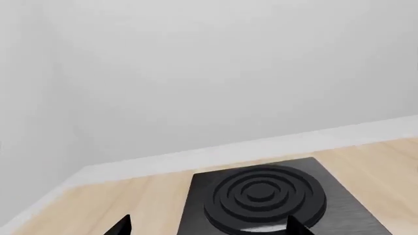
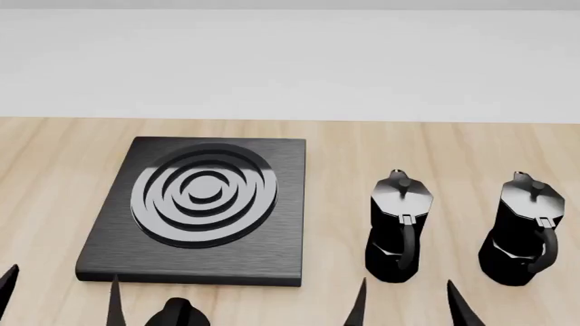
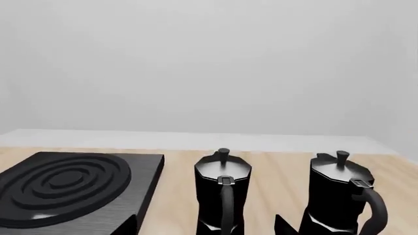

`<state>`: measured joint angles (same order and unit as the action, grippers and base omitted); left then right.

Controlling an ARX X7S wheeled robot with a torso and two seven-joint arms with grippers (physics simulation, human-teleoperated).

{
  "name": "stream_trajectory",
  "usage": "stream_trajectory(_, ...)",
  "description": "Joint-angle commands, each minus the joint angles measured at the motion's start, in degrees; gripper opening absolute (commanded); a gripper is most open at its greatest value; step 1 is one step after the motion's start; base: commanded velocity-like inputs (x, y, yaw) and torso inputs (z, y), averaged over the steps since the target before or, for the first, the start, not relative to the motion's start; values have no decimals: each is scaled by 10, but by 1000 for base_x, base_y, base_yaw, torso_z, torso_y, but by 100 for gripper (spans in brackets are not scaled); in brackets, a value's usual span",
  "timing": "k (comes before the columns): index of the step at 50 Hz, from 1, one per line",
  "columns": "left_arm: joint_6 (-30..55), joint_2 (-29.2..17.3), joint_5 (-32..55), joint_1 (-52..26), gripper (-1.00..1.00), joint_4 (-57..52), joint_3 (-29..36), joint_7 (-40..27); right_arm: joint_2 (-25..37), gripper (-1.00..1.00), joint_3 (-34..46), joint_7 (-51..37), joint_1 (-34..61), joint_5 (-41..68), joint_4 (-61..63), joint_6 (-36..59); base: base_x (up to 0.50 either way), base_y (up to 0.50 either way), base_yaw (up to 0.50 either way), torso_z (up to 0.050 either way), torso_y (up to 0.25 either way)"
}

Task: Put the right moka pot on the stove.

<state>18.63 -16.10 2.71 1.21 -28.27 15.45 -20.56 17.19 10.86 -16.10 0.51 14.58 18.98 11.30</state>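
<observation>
Two matching black moka pots stand upright on the wooden counter. The right moka pot (image 2: 523, 231) (image 3: 341, 196) is furthest right, its handle facing me. The other pot (image 2: 398, 229) (image 3: 222, 193) stands between it and the stove (image 2: 203, 209) (image 1: 274, 198) (image 3: 72, 188), a black slab with ringed burner at left. My right gripper (image 2: 408, 305) (image 3: 205, 226) is open, low at the front edge, with the left pot standing between its fingertips in the right wrist view. My left gripper (image 2: 59, 299) (image 1: 207, 226) is open, empty, before the stove's near edge.
A small black round knob (image 2: 175, 314) sits in front of the stove at the lower edge. A pale wall (image 2: 290, 61) runs behind the light wooden counter (image 2: 344, 156). The counter's corner and side wall (image 1: 39, 161) appear in the left wrist view.
</observation>
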Motion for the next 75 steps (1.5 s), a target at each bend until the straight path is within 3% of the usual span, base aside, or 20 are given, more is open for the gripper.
stream_trajectory(1,81,-10,3,-6,100,-107,-5,-6,14,100,-6,-8,1,13,57,34,0,0,0,0,0)
stream_trajectory(9,111,-12,7,-17,100,-141,-6,-6,22,100,-4,-21,4,10,90,64,0,0,0,0,0)
stream_trajectory(34,70,-15,-9,-16,100,-88,13,-14,16,100,1,-19,9,14,55,58,0,0,0,0,0)
stream_trajectory(75,104,-22,-6,-17,100,-121,23,-22,26,100,-1,-33,7,19,74,62,0,0,0,0,-112)
